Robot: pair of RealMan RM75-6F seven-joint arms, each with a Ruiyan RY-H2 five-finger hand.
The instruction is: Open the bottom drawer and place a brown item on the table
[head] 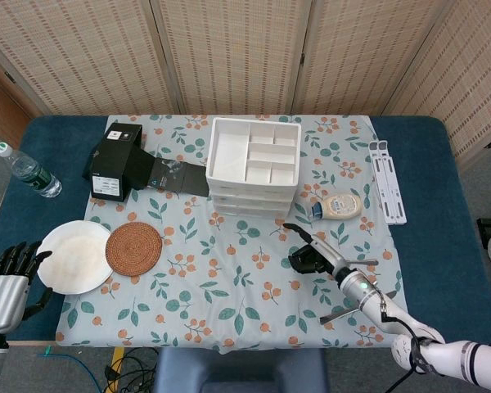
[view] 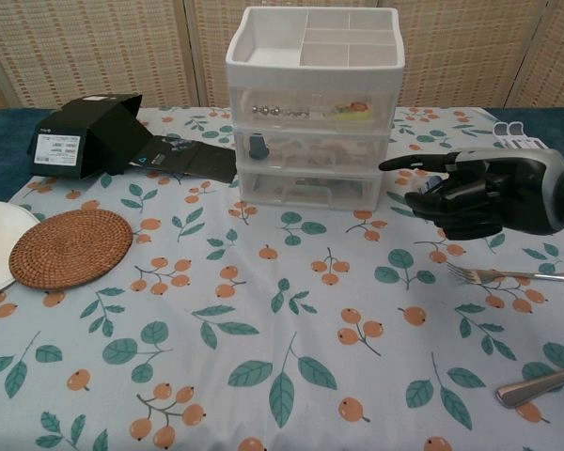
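Far left, bottom of head view: our left hand (head: 6, 288) hovers over the blue left part of the tabletop (head: 442, 237), fingers spread, holding nothing. Just right of it a white plate (head: 72, 255) w/ a woven coaster (head: 134, 249) touching its right side. Upper left: water bottle (head: 26, 170), then a black box (head: 117, 160) lying open. Center top: the drawer unit (view: 312, 105), three drawers stacked; bottom drawer (view: 308, 188) is closed, and we can't make out any brown item through its front. Right of center: our right hand (view: 475, 193) hovers over the cloth, just right of the bottom drawer, one finger pointing left toward it, others curled in, nothing held. Behind it lies a mayo bottle (head: 337, 205). Lower right: fork (view: 512, 274), knife (view: 538, 383). Far right: white rack (head: 388, 190).
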